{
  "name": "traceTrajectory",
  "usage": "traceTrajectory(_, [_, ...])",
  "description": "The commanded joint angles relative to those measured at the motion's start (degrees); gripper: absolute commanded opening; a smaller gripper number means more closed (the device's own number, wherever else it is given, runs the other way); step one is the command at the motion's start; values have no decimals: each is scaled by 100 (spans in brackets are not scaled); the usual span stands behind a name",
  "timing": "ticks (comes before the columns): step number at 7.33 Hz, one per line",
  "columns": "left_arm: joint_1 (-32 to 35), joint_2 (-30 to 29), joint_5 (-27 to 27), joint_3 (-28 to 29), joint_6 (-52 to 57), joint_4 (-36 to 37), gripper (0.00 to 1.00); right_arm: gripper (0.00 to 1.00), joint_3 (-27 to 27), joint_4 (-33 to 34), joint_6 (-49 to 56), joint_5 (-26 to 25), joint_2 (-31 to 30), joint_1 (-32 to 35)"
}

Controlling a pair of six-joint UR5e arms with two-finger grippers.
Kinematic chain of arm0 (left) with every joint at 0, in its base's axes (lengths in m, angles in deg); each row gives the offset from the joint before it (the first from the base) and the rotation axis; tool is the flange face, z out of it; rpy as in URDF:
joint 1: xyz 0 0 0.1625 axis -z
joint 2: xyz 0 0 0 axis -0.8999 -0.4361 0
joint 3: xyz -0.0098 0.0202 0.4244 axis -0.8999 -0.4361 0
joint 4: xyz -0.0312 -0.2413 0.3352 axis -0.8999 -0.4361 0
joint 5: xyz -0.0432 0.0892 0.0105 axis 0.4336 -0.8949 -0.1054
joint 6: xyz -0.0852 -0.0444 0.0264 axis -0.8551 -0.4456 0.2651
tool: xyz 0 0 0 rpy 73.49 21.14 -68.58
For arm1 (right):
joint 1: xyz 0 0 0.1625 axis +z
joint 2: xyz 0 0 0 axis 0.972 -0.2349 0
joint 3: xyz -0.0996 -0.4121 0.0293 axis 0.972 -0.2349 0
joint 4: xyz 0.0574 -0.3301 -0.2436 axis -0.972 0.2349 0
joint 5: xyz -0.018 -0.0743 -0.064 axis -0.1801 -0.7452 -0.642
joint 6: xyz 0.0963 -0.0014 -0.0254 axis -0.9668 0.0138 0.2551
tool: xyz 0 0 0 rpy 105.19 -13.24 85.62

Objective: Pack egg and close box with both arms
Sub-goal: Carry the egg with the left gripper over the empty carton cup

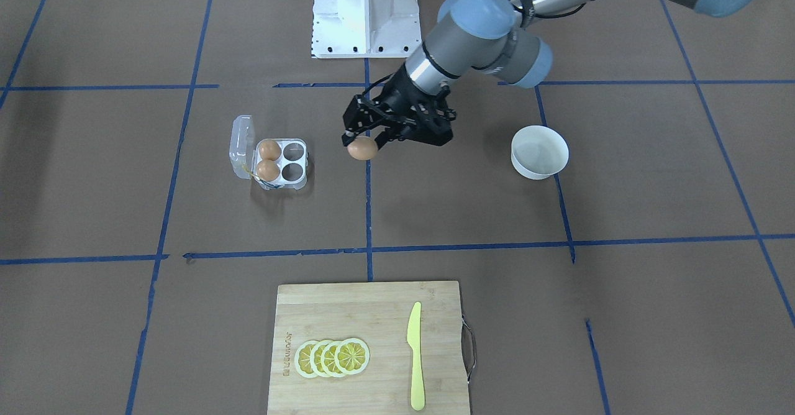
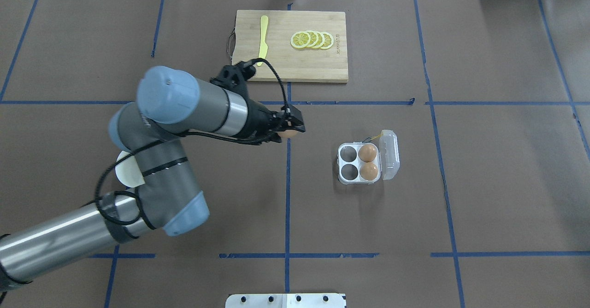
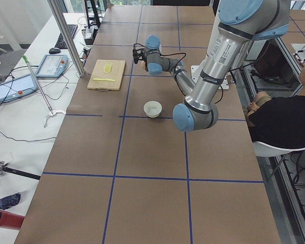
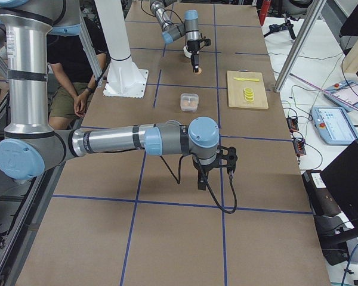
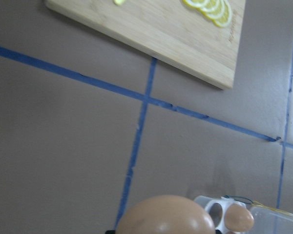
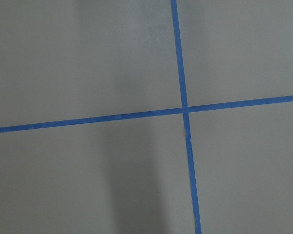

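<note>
An egg point(image 1: 363, 149) is held clamped in the left hand point(image 1: 365, 140) above the desk point(image 1: 435, 216), near the open box point(image 1: 292, 171), where two eggs point(image 1: 269, 150) are seated. The right hand point(image 4: 201, 179) is open.

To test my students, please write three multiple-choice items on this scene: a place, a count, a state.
1. Where do the lemon slices lie? A on the cutting board; B in a bowl; C on bare table.
2. How many eggs sit in the box? A one; B two; C four.
3. The left gripper is: A open, empty; B shut on a third egg; C out of view.
Key: A, the slices overlap on the board; B, two lie side by side there; B, the egg hangs in its grip.
</note>
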Motion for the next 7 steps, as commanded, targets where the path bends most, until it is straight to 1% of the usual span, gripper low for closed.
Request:
traceTrajectory(1, [-646, -743, -833, 879, -33, -426, 0, 100, 14, -7, -1, 9, 0, 0])
traceTrajectory(2, [-752, -989, -1054, 1379, -42, -724, 0, 100, 31, 1, -1, 9, -9, 0])
traceTrajectory(3, [-788, -1000, -1056, 1479, -33, -762, 0, 100, 31, 1, -1, 9, -9, 0])
traceTrajectory(5, [-824, -991, -1056, 1481, -33, -763, 0, 100, 14, 1, -1, 0, -9, 0])
traceTrajectory(6, [-815, -974, -1056, 1481, -33, -763, 44, 100, 5, 1, -1, 9, -9, 0])
traceTrajectory(7, [-815, -939, -1056, 1481, 19, -754, 99, 100, 5, 1, -1, 0, -9, 0])
